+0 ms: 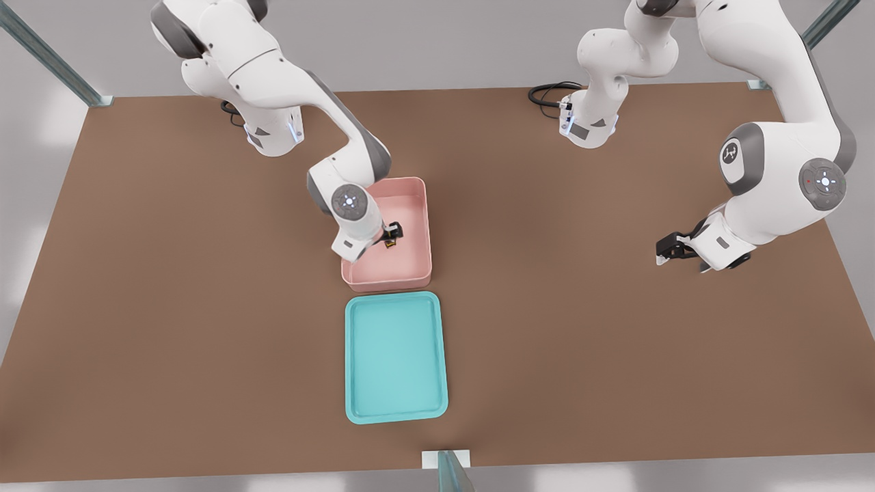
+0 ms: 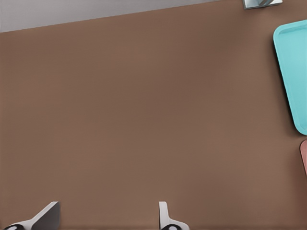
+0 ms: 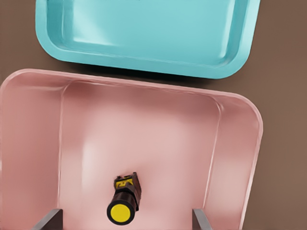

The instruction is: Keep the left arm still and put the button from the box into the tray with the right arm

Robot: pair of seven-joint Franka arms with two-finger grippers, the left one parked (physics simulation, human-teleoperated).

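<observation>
The pale pink box [image 1: 418,205] stands mid-table, with the turquoise tray [image 1: 396,355] just in front of it. The tiny button [image 1: 390,242] stands upright on the box floor; in the right wrist view its yellow cap [image 3: 120,212] faces the camera. My gripper [image 1: 394,232] is above the box, directly over the button. In the right wrist view the gripper [image 3: 124,221] is open, its two fingertips [image 3: 48,219] wide apart on either side of the button and not touching it. The box [image 3: 158,129] and the tray [image 3: 144,28] fill that view.
The parked arm's hand [image 1: 683,249] hovers over the table at the front view's right. A black cable [image 1: 547,92] lies at the back edge. The left wrist view catches the tray's edge [image 2: 295,72] and a sliver of the box [image 2: 304,155].
</observation>
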